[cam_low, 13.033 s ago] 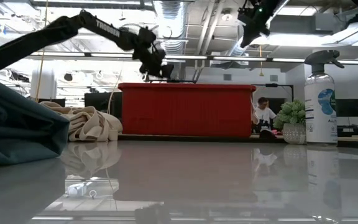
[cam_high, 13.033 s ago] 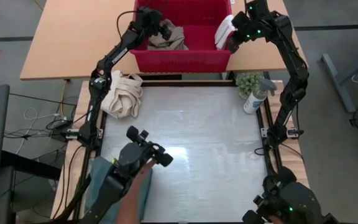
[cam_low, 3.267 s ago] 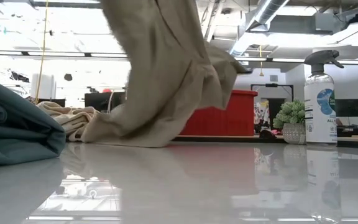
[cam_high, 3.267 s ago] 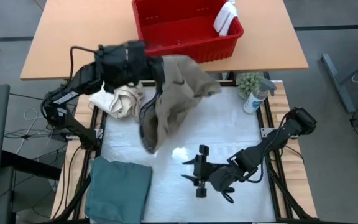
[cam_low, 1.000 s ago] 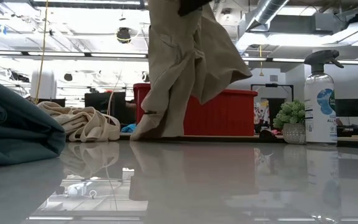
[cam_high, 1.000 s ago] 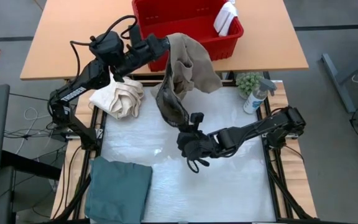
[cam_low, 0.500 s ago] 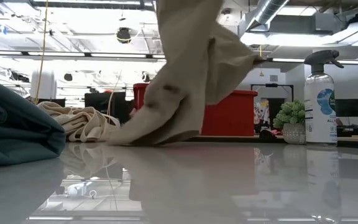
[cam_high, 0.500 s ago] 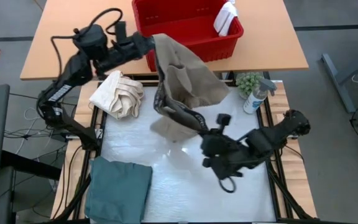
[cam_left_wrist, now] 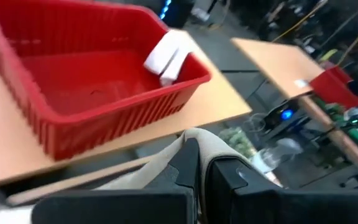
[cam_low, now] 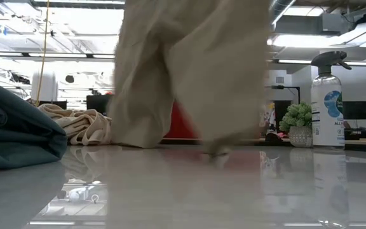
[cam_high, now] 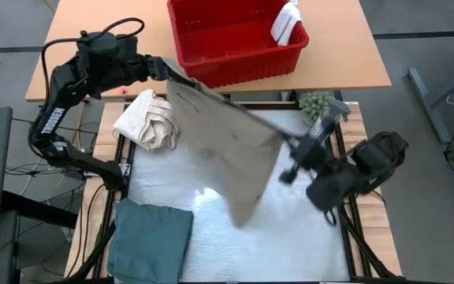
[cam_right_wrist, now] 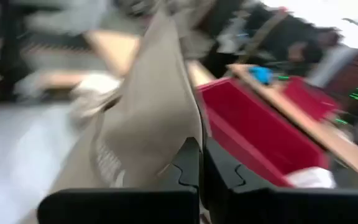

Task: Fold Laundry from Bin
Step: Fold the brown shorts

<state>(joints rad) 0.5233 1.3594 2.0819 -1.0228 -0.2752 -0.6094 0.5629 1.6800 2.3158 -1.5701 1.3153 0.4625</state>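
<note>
The tan trousers (cam_high: 227,150) hang spread between my two grippers above the white table top (cam_high: 298,229). My left gripper (cam_high: 164,71) is shut on their end near the table's far left. My right gripper (cam_high: 290,146) is shut on their other end toward the right edge. In the low view the trousers (cam_low: 189,70) hang as a wide sheet whose lower ends reach the table top. The red bin (cam_high: 235,39) stands on the wooden table behind, with a small white cloth (cam_high: 286,24) over its right rim. The teal garment (cam_high: 152,241) lies folded at the near left. My left gripper pinches an upper edge of the trousers (cam_left_wrist: 191,142) between its two fingers, coming nearly level from the left. The cloth runs away from it toward my right gripper, drawn fairly straight. My right gripper pinches the trousers' opposite upper edge (cam_right_wrist: 182,134) between its two fingers, coming nearly level from the right. The cloth stretches away toward my left gripper and hangs below the held edge.
A cream canvas bundle (cam_high: 152,118) lies at the table's far left, under my left arm. A spray bottle (cam_high: 325,118) and a small potted plant (cam_high: 314,102) stand at the far right corner. Bare table top lies at the near right.
My grippers have drawn apart: the left toward the table's left edge, the right up and toward the right edge, both rolling. The trousers, which hung bunched from my left gripper with the right low on them, are now spread out in a wide sheet between the two.
</note>
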